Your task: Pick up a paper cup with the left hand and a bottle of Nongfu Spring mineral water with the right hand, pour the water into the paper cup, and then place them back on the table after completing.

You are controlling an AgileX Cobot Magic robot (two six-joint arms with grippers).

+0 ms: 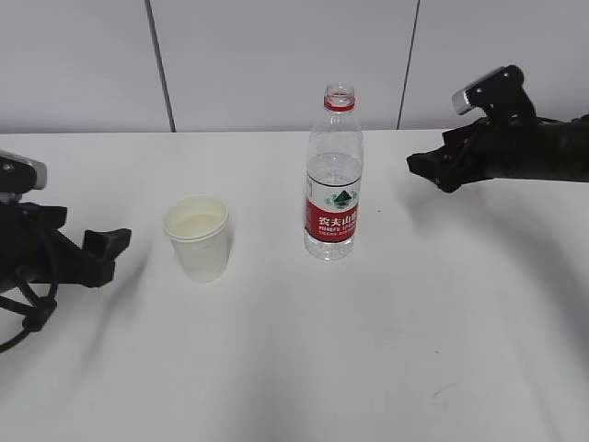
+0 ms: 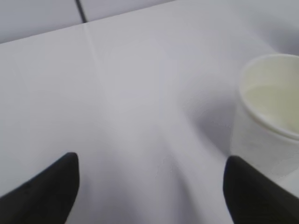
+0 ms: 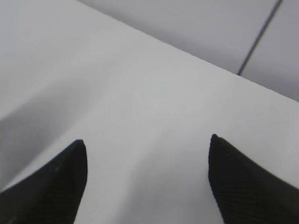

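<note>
A white paper cup point(image 1: 197, 238) stands upright on the white table point(image 1: 294, 359), left of centre, with liquid in it. It also shows in the left wrist view point(image 2: 271, 107) at the right edge. A clear bottle point(image 1: 332, 187) with a red label and no cap stands upright in the middle, partly filled with water. My left gripper point(image 1: 109, 250) is open and empty, to the left of the cup and apart from it; in its wrist view point(image 2: 149, 179) only bare table lies between the fingers. My right gripper point(image 1: 425, 168) is open and empty, above the table right of the bottle; it also shows in its wrist view point(image 3: 147, 163).
A grey panelled wall point(image 1: 276, 55) runs behind the table's far edge. A few tiny dark specks point(image 1: 440, 396) mark the tabletop near the front right.
</note>
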